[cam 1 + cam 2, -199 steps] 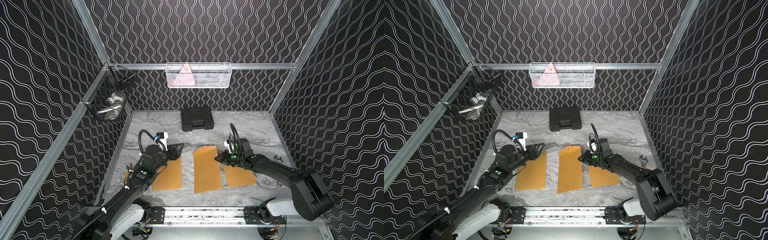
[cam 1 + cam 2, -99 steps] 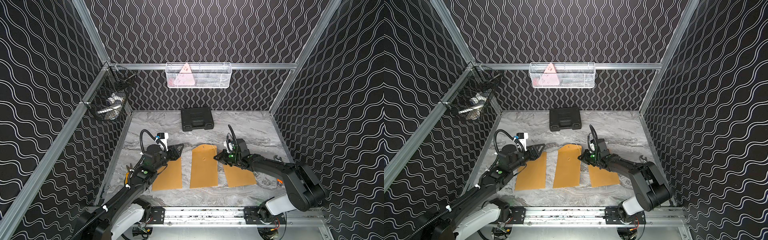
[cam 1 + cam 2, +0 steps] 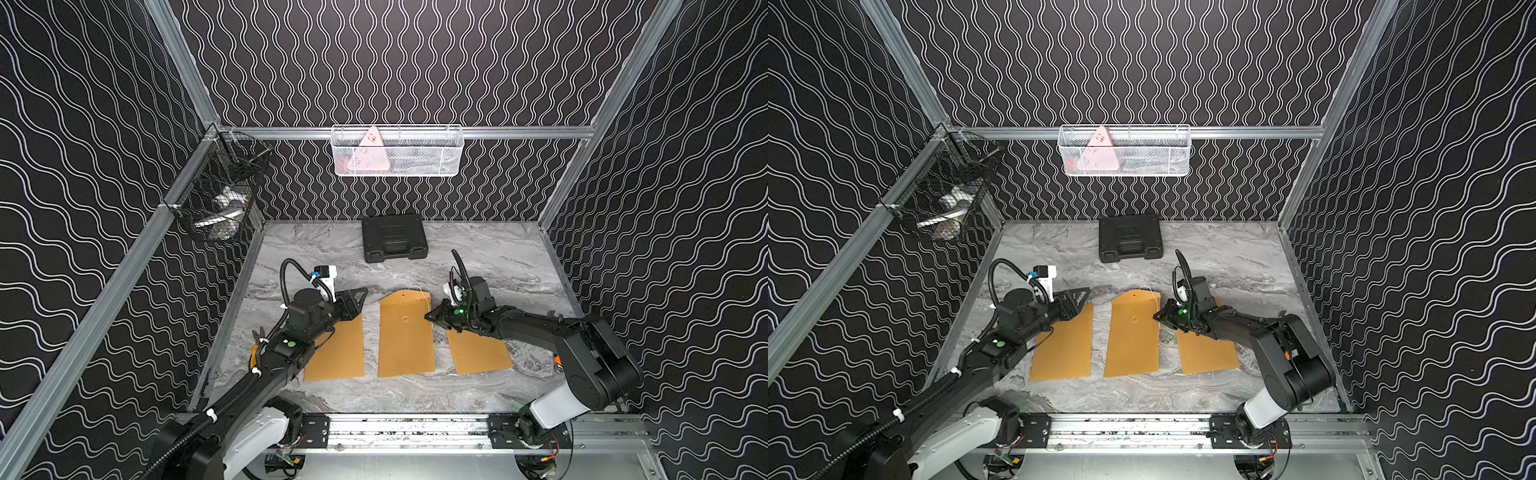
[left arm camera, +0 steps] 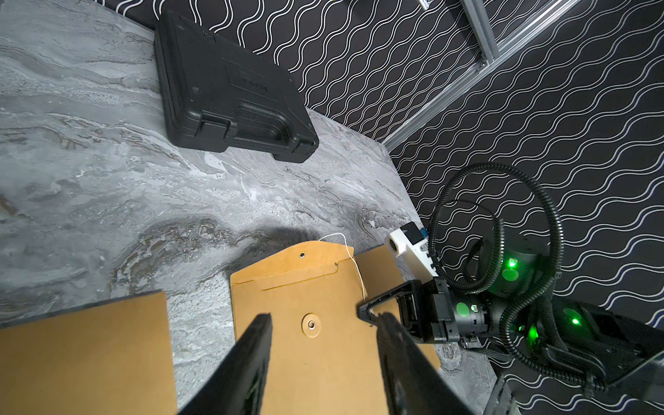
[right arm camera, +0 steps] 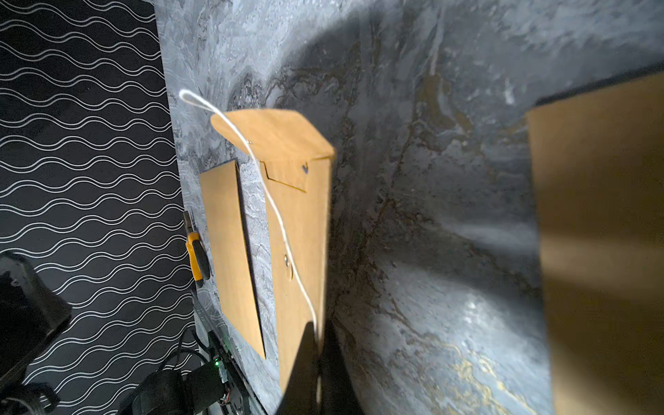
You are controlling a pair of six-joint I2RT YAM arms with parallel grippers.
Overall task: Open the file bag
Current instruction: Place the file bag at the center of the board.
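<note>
Lying tilted on the marble table (image 3: 478,257), its right edge raised, between two plain kraft envelopes (image 3: 336,353) and apart from both, the file bag (image 3: 405,345) looks to me like thin, light card. I judge it stiff enough to keep its shape, yet ready to slide or lift off the smooth stone if I tug hard. My left gripper (image 3: 360,296) hangs about half open with nothing in it, above the far corner of the left-hand envelope; I judge it best used to press the bag's body down. The flap (image 3: 401,298) points toward the back wall. My right gripper (image 3: 429,318) is clamped tight on the thin white string (image 5: 276,212), which runs from the flap's eyelet to my fingertips. Limp and slippery, it wants a firm pinch and a gentle pull. The fastening disc (image 4: 311,325) appears free of windings
</note>
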